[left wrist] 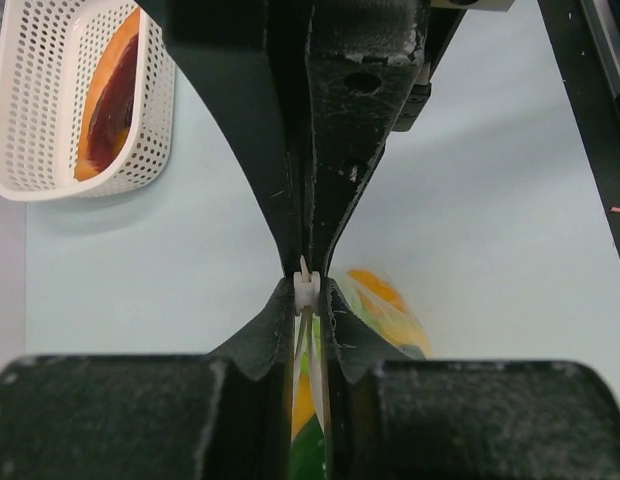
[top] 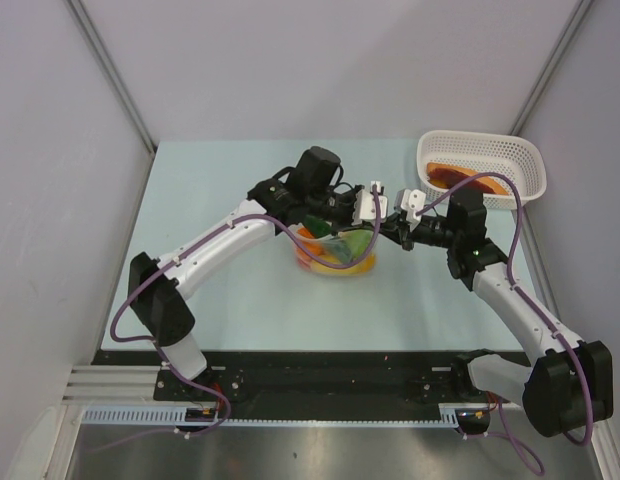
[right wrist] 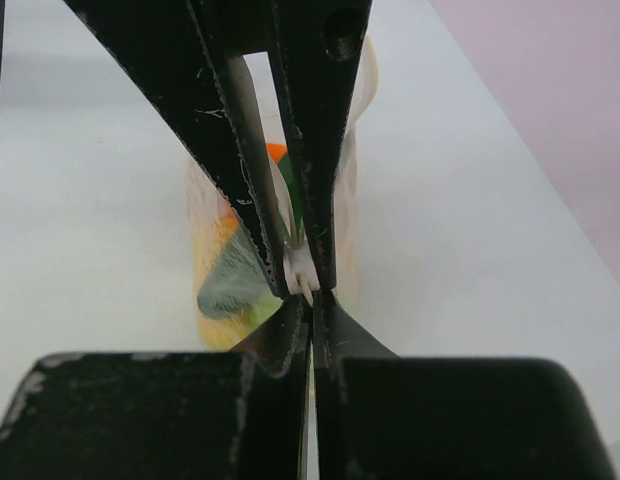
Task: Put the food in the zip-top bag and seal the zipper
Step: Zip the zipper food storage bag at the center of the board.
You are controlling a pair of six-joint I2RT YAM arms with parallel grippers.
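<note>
The zip-top bag lies at the table's middle with the food inside it, orange and green pieces showing through. Both grippers meet tip to tip at the bag's right top corner. My left gripper is shut on the white slider of the zipper. My right gripper is shut on the bag's mouth edge right beside the slider. The bag hangs blurred below the jaws in both wrist views.
A white lattice basket stands at the back right and holds an orange and dark red piece. Grey walls close in the table on the left, back and right.
</note>
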